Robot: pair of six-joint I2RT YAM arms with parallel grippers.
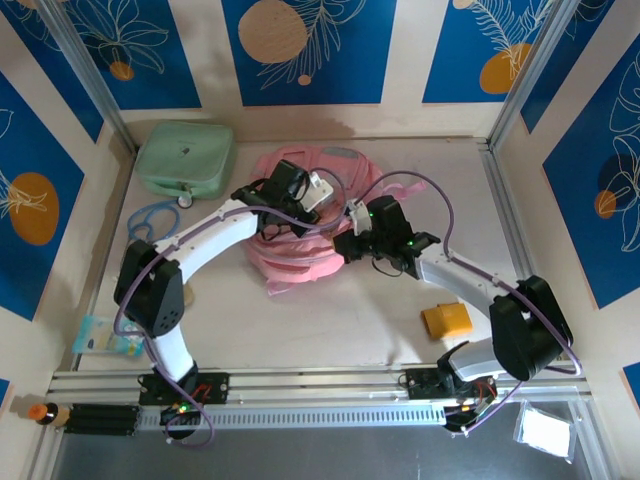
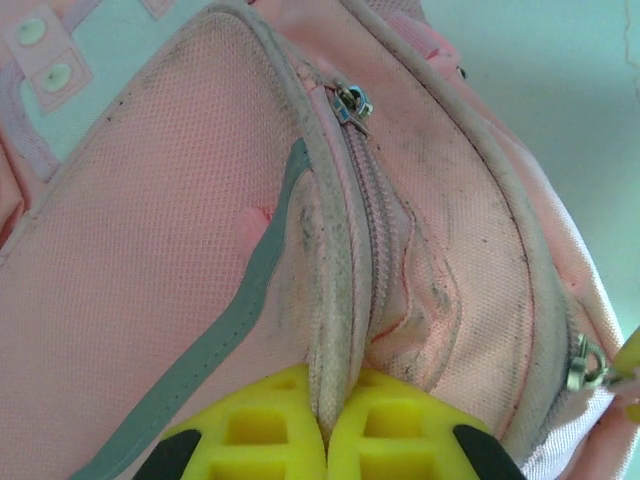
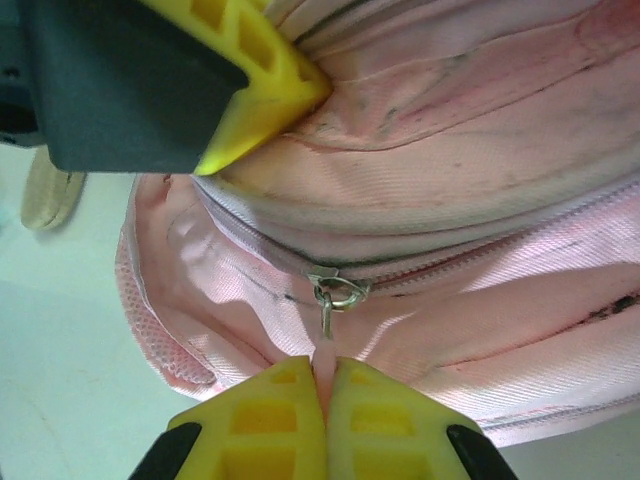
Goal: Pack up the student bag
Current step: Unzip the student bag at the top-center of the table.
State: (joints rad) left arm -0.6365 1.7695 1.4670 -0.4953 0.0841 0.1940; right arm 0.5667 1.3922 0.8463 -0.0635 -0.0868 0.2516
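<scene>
The student bag (image 1: 300, 250) lies crumpled in the middle of the surface (image 1: 330, 320), and both arms reach in over it. The left end effector (image 2: 325, 425) is closed on the bag: its yellow fingertips (image 2: 262, 425) pinch a worn piped seam (image 2: 335, 300) between them, and the fabric rises straight out of the narrow slit where the pads meet. Just beside that seam on the bag runs a shut zipper, its metal slider (image 2: 352, 100) at the far end of the track. A grey stripe (image 2: 235, 320) curves across the pocket panel on the seam's other side. A second metal slider (image 2: 585, 365) sits at the bag's edge. The right end effector (image 3: 325, 405) is also closed, clamping the small pink pull tab (image 3: 326, 352) that hangs from that second slider (image 3: 338, 290) on a zipper across the bag's face; the tab stands taut between the ring and the pads. In the right wrist view, one finger of the left end effector presses into the bag above that zipper. Behind the bag and to its left a mint-green case (image 1: 185, 158) lies flat, close to it. A blue looped item (image 1: 150, 220) lies left of the bag, a pale packet (image 1: 105, 335) lies nearer the arm bases on the same side, and an orange-yellow block (image 1: 447, 320) lies to the bag's right and nearer the bases.
</scene>
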